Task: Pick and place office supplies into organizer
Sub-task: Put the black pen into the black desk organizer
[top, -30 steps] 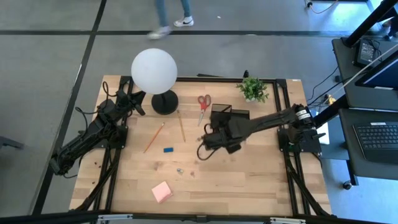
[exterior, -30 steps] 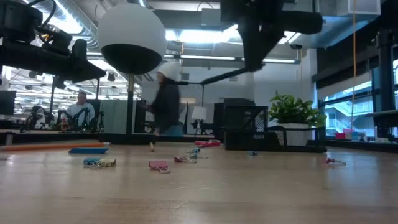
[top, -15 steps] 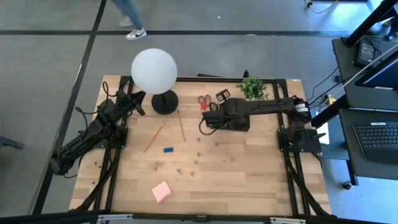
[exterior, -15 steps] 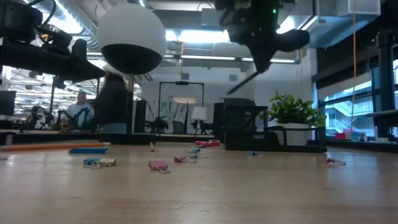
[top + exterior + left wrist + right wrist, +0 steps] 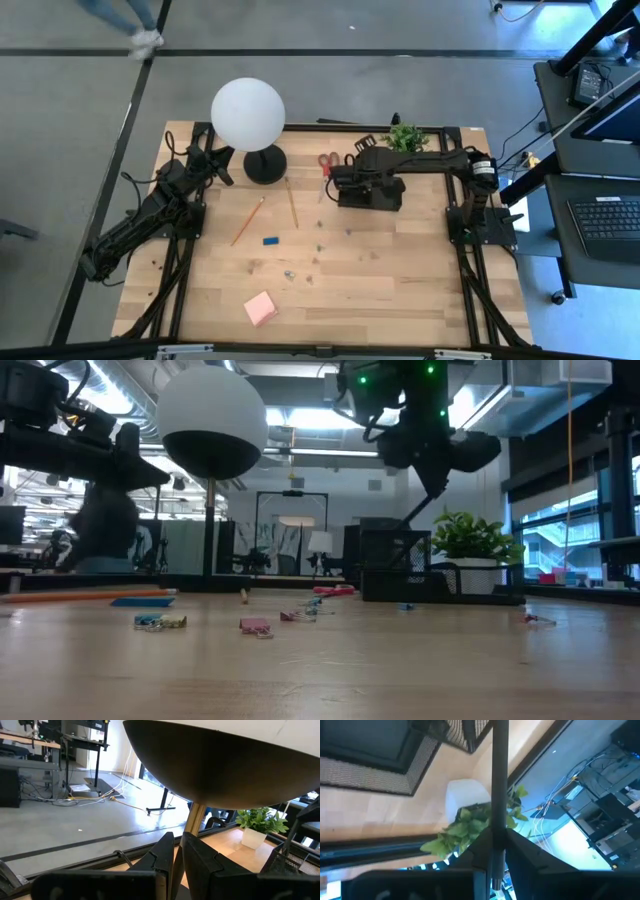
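Note:
My right gripper hangs over the black mesh organizer near the table's far edge, shut on a black pen. In the low view the pen slants down toward the organizer's top. Lying flat on the table are the red-handled scissors, two pencils, the blue eraser, the pink sticky pad and small clips. My left gripper waits, shut, beside the lamp's stem. My right gripper pinches the black pen near its upper end between the two fingers. The pen runs on past the fingertips, lifted clear of the table. It tilts steeply downward, its lower end at the organizer's top.
A white globe lamp on a round black base stands at the far left. A potted green plant stands just beyond the organizer. The near half of the table holds only the scattered small items. A person walks on the floor beyond the table.
My right gripper has carried the pen from the table's middle toward the far edge, ending over the organizer. It has turned along the way: the pen, nearly level a second ago, now slants steeply down. The person beyond the table has walked leftward.

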